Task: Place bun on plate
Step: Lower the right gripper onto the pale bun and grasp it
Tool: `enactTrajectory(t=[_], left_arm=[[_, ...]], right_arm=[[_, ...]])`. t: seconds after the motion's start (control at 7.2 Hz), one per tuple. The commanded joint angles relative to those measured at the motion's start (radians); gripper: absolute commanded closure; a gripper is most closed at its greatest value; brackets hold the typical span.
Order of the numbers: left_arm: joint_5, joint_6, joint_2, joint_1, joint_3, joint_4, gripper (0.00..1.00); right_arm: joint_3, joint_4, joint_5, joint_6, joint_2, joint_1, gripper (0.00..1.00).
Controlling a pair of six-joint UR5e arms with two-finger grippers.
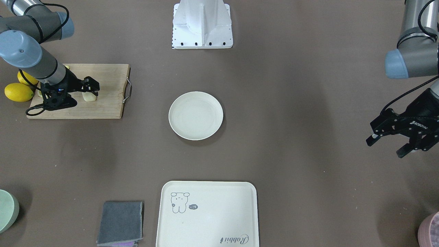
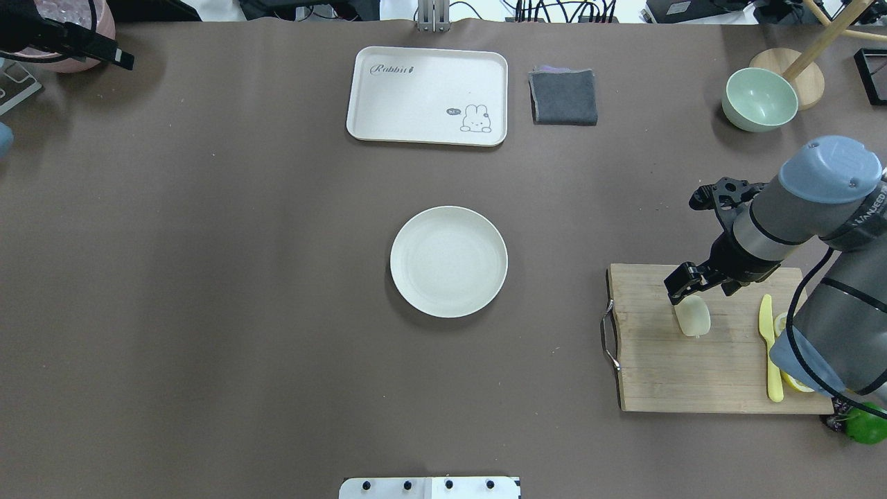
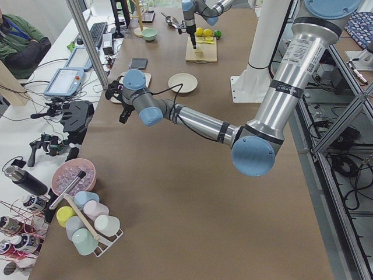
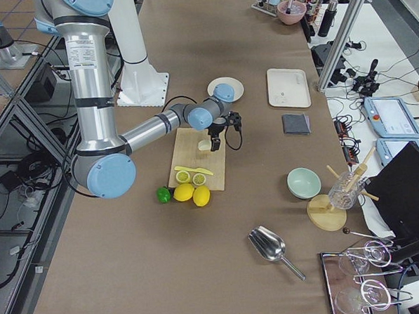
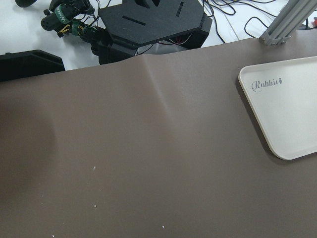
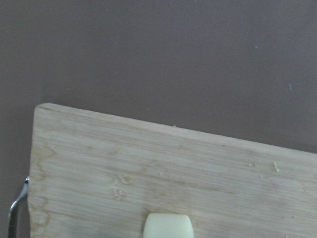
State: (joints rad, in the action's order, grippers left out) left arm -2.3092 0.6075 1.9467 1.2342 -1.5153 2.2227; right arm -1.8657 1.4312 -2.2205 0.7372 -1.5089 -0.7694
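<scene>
Poising our right gripper [image 1: 92, 91] at the bun [image 2: 694, 319]
We see the smooth, pale half-dome lying on a grained wooden board [image 2: 665, 374], just at the black fingertips; they do not grip it. Our left gripper [image 1: 386, 146] hangs spread over matte brown table [image 2: 208, 277]; the round rimmed plate [image 2: 449, 262] sits apart

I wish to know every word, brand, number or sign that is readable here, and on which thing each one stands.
"Rabbit": cursive, at a corner of the tray.
"hi": small, in the speech bubble beside the animal drawing on that tray; not fully sure.
"ROBOTIQ": on the left pincer, slightly tilted in the front-facing view.
Lettering on the right arm: too blurred to read.
</scene>
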Motion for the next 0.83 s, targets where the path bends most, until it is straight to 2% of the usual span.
enactTrajectory(t=[0.0,0.28,0.42,0.56,0.69], left_arm=[[0.001,0.0,0.0,-0.001,0.004,0.0,0.03],[0.002,0.0,-0.003,-0.002,0.003,0.0,0.03],[0.002,-0.002,-0.005,-0.002,0.001,0.002,0.03],[0.007,0.0,-0.005,-0.004,0.001,0.003,0.03],[0.048,0.0,-0.005,-0.01,0.0,0.003,0.03]], right_arm=[[-0.001,0.0,0.031,0.001,-0.007,0.041,0.0],[0.0,0.0,0.053,-0.001,-0.007,0.047,0.01],[0.002,0.0,0.062,-0.008,-0.004,0.05,0.15],[-0.003,0.0,0.062,-0.002,-0.005,0.048,0.39],[-0.003,0.0,0.062,-0.01,-0.005,0.048,0.8]])
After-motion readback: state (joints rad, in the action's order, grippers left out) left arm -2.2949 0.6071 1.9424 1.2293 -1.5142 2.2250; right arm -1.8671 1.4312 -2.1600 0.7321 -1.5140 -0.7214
